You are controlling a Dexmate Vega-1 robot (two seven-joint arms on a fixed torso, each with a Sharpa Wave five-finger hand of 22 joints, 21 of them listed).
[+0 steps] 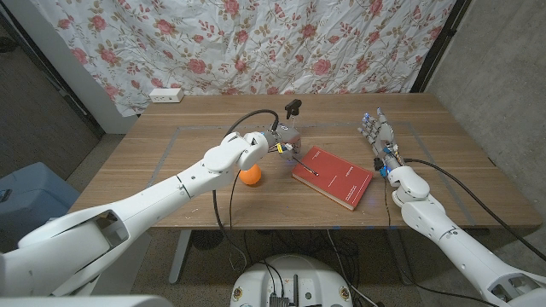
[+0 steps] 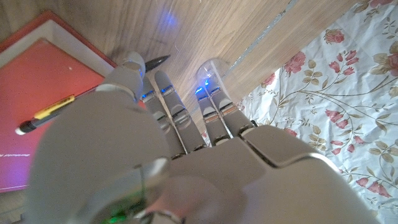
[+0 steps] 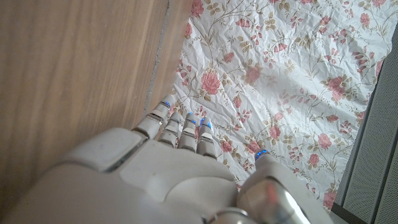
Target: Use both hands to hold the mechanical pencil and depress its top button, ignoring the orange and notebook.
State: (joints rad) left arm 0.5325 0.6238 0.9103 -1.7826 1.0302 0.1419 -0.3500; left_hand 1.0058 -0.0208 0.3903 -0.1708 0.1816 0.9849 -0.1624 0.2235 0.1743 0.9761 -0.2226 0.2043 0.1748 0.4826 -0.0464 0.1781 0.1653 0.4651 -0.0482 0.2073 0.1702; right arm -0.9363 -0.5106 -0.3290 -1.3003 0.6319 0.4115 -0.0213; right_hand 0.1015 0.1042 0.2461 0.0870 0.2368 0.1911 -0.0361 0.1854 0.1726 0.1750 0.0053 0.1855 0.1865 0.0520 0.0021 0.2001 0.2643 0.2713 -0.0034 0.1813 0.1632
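Note:
The mechanical pencil slants over the near-left corner of the red notebook. In the left wrist view its yellow-and-white end shows over the red cover, and its dark tip pokes out past my fingers above bare wood. My left hand grips the pencil near its dark tip with its fingers curled over it. Whether the pencil touches the notebook I cannot tell. My right hand hovers edge-on above the table to the right of the notebook, fingers straight and holding nothing.
An orange sits on the table just near-left of my left hand, under its forearm. A white power strip lies at the table's back left edge. A floral cloth hangs behind the table.

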